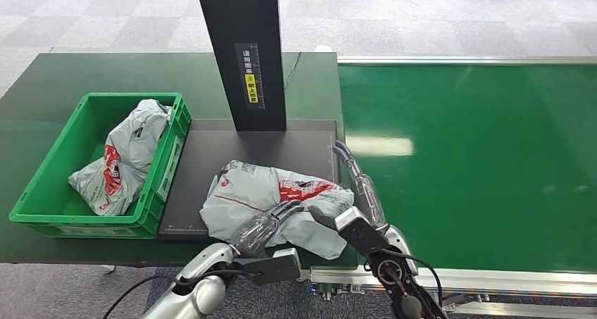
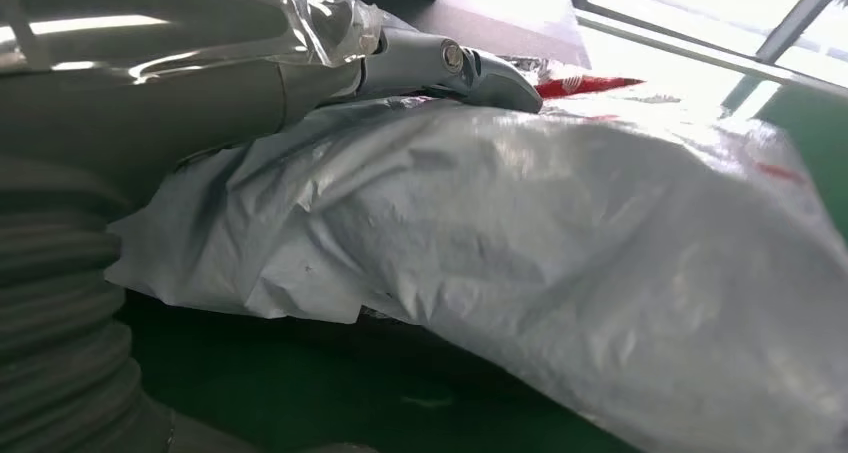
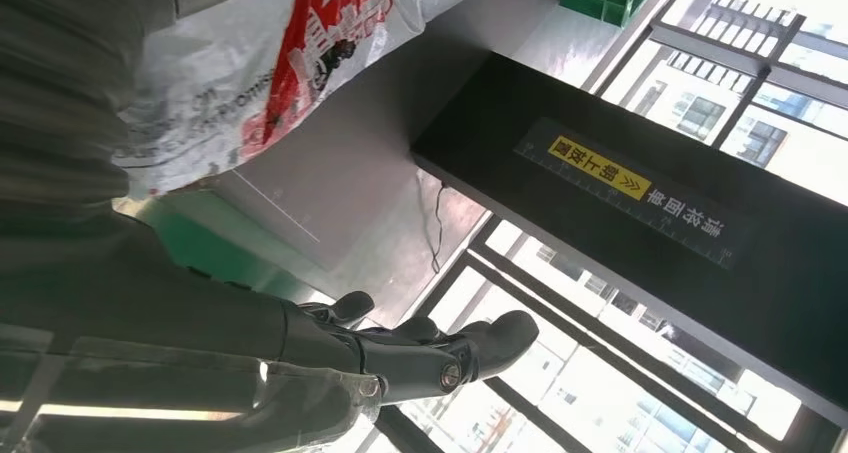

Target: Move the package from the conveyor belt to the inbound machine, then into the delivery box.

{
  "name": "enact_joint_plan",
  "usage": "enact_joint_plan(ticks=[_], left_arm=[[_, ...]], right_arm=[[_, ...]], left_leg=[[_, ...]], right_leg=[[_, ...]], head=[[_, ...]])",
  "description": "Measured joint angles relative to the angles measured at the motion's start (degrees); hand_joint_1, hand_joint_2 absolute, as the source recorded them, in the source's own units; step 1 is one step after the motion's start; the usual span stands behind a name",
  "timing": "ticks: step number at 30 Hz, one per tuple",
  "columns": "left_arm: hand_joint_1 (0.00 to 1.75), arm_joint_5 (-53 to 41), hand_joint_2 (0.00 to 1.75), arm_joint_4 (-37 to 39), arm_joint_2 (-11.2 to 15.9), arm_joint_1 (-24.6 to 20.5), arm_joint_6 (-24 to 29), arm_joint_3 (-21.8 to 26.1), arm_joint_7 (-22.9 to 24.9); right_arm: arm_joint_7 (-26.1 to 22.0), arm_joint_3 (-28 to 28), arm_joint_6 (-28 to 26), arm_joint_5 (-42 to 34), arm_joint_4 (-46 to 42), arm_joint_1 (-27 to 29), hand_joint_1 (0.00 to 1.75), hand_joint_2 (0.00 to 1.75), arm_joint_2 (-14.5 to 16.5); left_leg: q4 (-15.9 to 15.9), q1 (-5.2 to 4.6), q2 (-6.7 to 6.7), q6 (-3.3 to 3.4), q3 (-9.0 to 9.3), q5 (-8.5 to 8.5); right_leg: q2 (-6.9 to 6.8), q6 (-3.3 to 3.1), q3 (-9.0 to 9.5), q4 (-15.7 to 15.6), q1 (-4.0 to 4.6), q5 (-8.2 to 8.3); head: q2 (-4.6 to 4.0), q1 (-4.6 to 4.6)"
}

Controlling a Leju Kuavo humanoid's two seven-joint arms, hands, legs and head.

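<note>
— Two hands on it?
— Yes, both: my left fingers lie flat over the package (image 1: 271, 196) on the black scanner plate (image 1: 211, 139). I see my right hand (image 1: 355, 185) spread, thumb over the package's right end.

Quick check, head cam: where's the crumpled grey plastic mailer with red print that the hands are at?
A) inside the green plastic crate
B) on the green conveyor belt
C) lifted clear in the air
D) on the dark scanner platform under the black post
D: the crumpled grey plastic mailer with red print lies on the dark scanner platform, left of the green conveyor belt, with the left hand resting on it.
</note>
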Motion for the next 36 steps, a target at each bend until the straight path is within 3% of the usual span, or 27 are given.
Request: enact_joint_plan(ticks=[1,4,5,6,17,26,36], left_arm=[[0.1,-1.1,1.75,0.4,-0.2,-0.2,0.1,0.0,0.8],[1.33,-3.6,1.75,1.4,-0.7,-0.5,-0.4,0.0,2.3],[1.67,-4.1,1.75,1.7,-0.8,-0.6,-0.6,0.0,2.5],[1.72,-4.5,1.75,2.0,-1.0,-0.7,-0.6,0.0,2.6],[1.75,-4.8,1.75,1.4,-2.0,-0.1,6.9,3.2,-1.1],[1.75,-1.3,1.75,-3.5,-2.3,3.0,17.1,7.4,-5.6],[1.75,-0.6,1.75,-14.7,-2.4,6.9,39.1,9.9,-20.5]], right_arm=[[0.0,-0.5,0.2,0.0,-0.4,0.4,0.0,1.75,0.0],[0.3,-1.6,1.0,-0.1,-1.6,1.4,0.0,1.75,0.0],[0.4,-1.9,1.3,-0.1,-2.0,1.6,0.0,1.75,0.0],[0.5,-2.2,1.5,-0.2,-2.3,1.8,0.0,1.75,0.0],[0.8,-4.7,3.4,0.0,-5.8,4.5,0.0,1.75,0.0],[0.9,-5.8,4.4,0.1,-7.6,5.6,0.0,1.75,0.1],[0.4,-6.6,5.2,-1.7,-8.8,6.4,0.0,1.75,0.0]], left_leg=[[0.0,0.0,0.0,0.0,0.0,0.0],[0.0,0.0,0.0,0.0,0.0,-0.01],[0.0,0.0,0.0,0.0,0.01,-0.01],[0.0,0.0,0.0,0.0,0.02,-0.01],[0.0,0.0,0.0,-0.01,0.07,-0.01],[0.0,0.01,0.0,-0.01,0.03,-0.02],[0.0,0.0,0.0,-0.01,0.0,-0.02]], right_leg=[[0.0,0.0,0.0,0.0,0.0,0.0],[0.0,0.0,0.01,0.0,0.0,0.0],[0.0,0.0,0.02,0.0,0.0,0.0],[0.0,0.0,0.03,0.0,0.0,0.0],[0.0,0.0,0.08,0.0,0.0,0.0],[0.0,0.0,0.03,0.0,0.0,0.0],[0.0,0.0,0.02,0.0,0.0,-0.01]], head=[[0.0,0.01],[0.0,0.01],[0.0,0.01],[0.0,0.01],[0.0,0.01],[0.0,0.01],[0.0,0.01]])
